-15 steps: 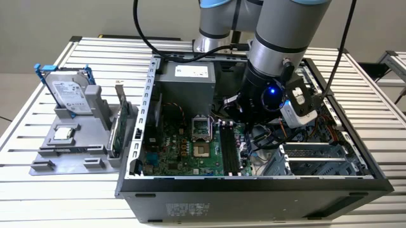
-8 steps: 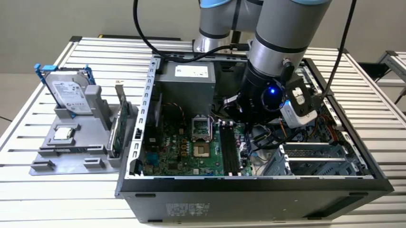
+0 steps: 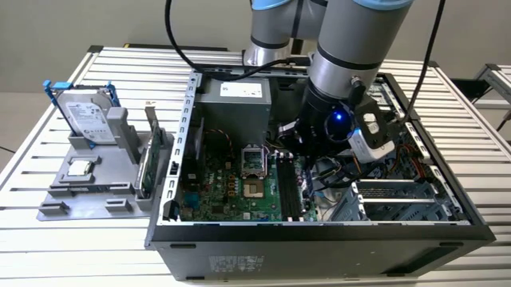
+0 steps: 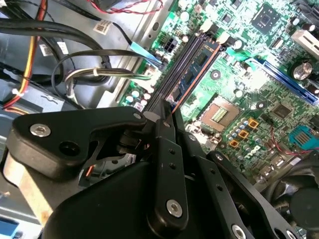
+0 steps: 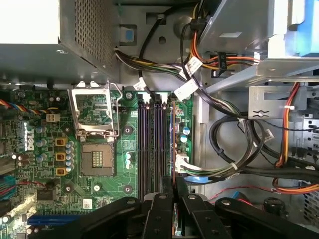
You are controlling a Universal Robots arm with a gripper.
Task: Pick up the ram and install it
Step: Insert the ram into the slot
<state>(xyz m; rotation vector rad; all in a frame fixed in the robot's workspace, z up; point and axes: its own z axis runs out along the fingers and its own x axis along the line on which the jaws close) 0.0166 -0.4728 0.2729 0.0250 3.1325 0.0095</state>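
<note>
The gripper (image 5: 174, 209) is clamped on the ram (image 4: 192, 74), which hangs edge-down in the air by the slots on the green board (image 5: 99, 179). This looks like the lining-up step; the ram needs to be over its slot before any push.

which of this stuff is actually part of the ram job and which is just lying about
Part of the job:
- the ram, edge-on at the memory slots
- the gripper, shut on the ram

Just lying about:
- the hard drive and the expansion card, standing on the grey holder
- the cable bundle
- the processor socket
</note>
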